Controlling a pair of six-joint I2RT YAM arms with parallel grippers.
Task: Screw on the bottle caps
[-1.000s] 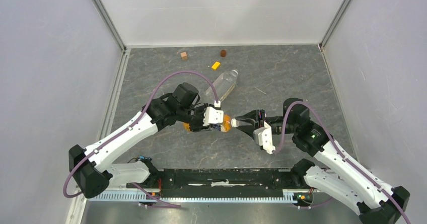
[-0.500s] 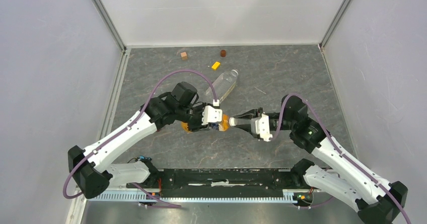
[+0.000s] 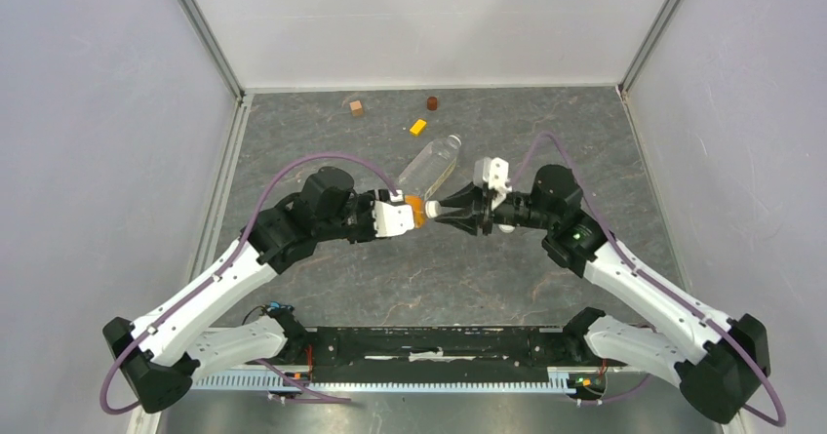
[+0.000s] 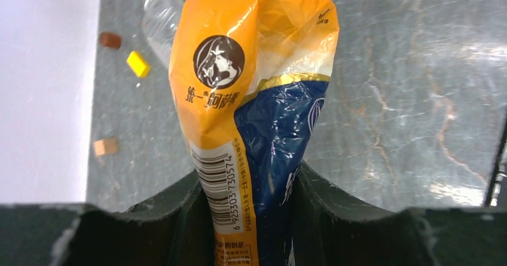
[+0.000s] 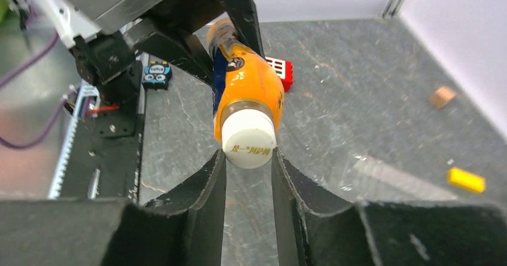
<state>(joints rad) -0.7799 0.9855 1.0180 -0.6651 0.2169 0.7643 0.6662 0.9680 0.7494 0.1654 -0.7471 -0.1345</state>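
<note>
The clear bottle (image 3: pixel 430 164) lies on its side on the table, well behind my grippers, and nothing is touching it. I cannot tell whether it has a cap, and I see a second white cap on the table under my right arm.

My left gripper (image 3: pixel 408 214) is clamped tight on the lower body of the orange bottle (image 4: pixel 257 98). It holds the bottle off the table with the neck pointing at my right arm. My right gripper (image 5: pixel 248 155) is pinched onto the white cap (image 5: pixel 249 139), which sits on that neck.

I judge the main risk to be cross-threading. If the cap meets the neck at a slant, turning will jam it or pop it off. The bottle's wall is soft and creased under my left fingers, so it may twist along with the cap instead of resisting. My right fingers hold only the cap's rim and could slip round it. I cannot tell whether the threads have caught.

The pale walls (image 3: pixel 117 112) close in on three sides, and the grey marbled table (image 3: pixel 546 141) looks flat and smooth. Near the back lie a yellow block (image 3: pixel 418 127), a cube (image 3: pixel 357 108) and a brown cylinder (image 3: pixel 432 102), all out of the way.
</note>
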